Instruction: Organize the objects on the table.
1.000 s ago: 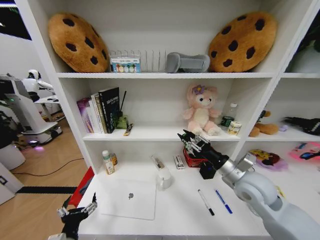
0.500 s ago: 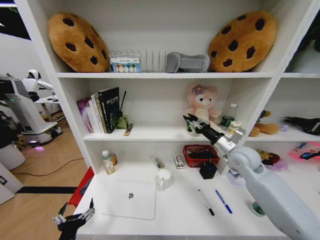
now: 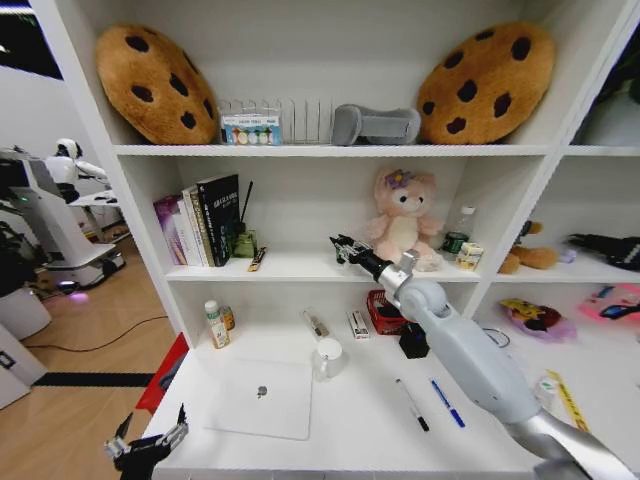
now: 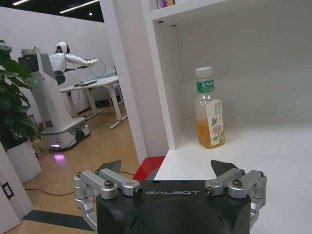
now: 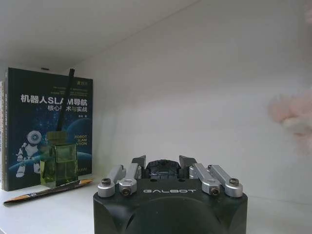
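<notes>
At the near edge of the white bench (image 3: pixel 360 440), the robot's left end effector (image 3: pixel 145 447) hangs low off the left corner, its fingers spread wide and holding nothing. Just beyond it a closed silver laptop (image 3: pixel 257 397) lies flat on the bench top, with a black pen (image 3: pixel 411 405) and a blue pen (image 3: pixel 446 402) lying side by side to the right, slightly apart, and a yellow strip (image 3: pixel 566 398) near the right edge. Farther back stand a white mug (image 3: pixel 328 357), a red basket (image 3: pixel 385 310) and, at the left rear corner, a small bottle with a green label (image 4: pixel 208 109). The right arm reaches up and across to the shelf above the bench, where the right end effector (image 3: pixel 345 247) sits beside a pink plush bear (image 3: pixel 404 219); its fingers (image 5: pixel 139 161) are closed around a small dark toy car (image 5: pixel 163 167), held just over the shelf board. Left of it on that shelf are a row of books (image 3: pixel 200 220) and a green bottle (image 5: pixel 58 158). Two cookie-shaped cushions (image 3: pixel 155 82) rest on the top shelf.
</notes>
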Motion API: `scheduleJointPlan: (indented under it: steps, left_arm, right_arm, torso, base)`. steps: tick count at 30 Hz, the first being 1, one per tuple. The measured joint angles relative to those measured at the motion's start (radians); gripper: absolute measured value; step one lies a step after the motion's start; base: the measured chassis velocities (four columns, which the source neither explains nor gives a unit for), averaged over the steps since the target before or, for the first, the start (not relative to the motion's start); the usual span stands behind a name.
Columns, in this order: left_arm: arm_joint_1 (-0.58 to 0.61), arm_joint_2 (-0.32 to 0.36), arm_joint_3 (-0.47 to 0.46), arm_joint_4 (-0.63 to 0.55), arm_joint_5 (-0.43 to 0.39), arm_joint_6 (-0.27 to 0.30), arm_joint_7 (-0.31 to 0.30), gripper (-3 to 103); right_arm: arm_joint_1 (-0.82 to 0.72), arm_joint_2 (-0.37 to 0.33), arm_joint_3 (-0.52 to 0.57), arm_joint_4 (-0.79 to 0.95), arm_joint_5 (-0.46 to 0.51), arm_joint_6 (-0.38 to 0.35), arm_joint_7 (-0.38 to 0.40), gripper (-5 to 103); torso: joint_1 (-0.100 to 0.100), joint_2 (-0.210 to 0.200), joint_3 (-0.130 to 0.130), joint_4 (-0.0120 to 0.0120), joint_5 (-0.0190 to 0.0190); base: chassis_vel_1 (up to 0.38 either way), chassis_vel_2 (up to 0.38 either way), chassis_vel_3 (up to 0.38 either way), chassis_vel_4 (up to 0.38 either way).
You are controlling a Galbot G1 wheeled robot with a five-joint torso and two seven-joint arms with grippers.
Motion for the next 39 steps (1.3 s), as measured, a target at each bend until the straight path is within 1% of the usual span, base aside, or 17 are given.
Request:
scheduleJointPlan:
  steps: [11,19,24,31,32,33,39]
  left_arm:
    - [-0.003,-0.012,0.018,0.007,0.014,-0.001,0.0,100]
    - [-0.005,-0.017,0.031,0.014,0.023,-0.006,0.001,100]
    - [-0.009,-0.021,0.037,0.018,0.026,-0.006,0.002,100]
    - [-0.022,-0.013,0.024,0.019,0.013,-0.003,0.001,100]
    - [-0.022,-0.013,0.024,0.019,0.013,-0.003,0.001,100]
    - [-0.024,-0.01,0.019,0.019,0.009,-0.001,-0.001,100]
    - [-0.025,-0.008,0.021,0.019,0.007,0.002,-0.001,100]
  right_arm:
    - [0.049,0.029,-0.028,-0.044,-0.003,0.008,0.002,37]
    - [0.096,0.08,-0.08,-0.107,-0.022,0.055,0.014,37]
    - [0.089,0.088,-0.084,-0.11,-0.029,0.067,0.015,37]
    - [0.011,0.032,-0.047,-0.032,-0.029,0.066,0.015,37]
    - [0.011,0.032,-0.047,-0.032,-0.029,0.066,0.015,37]
    - [-0.024,0.012,-0.026,0.0,-0.03,0.065,0.015,37]
    - [-0.103,-0.027,0.027,0.068,-0.037,0.063,0.012,37]
  torso:
    - [0.0,0.0,0.0,0.0001,-0.0001]
    - [0.0,0.0,0.0,0.0001,0.0]
    - [0.0,0.0,0.0,0.0004,-0.0001]
    - [0.0,0.0,0.0,-0.0003,-0.0001]
    - [0.0,0.0,0.0,-0.0003,-0.0001]
    - [0.0,0.0,0.0,-0.0001,0.0003]
    - [0.0,0.0,0.0,0.0,0.0001]
  base:
    - [0.0,0.0,0.0,0.0]
    - [0.0,0.0,0.0,0.0]
    - [0.0,0.0,0.0,0.0]
    - [0.0,0.0,0.0,0.0]
    - [0.0,0.0,0.0,0.0]
    - [0.0,0.0,0.0,0.0]
    - [0.0,0.0,0.0,0.0]
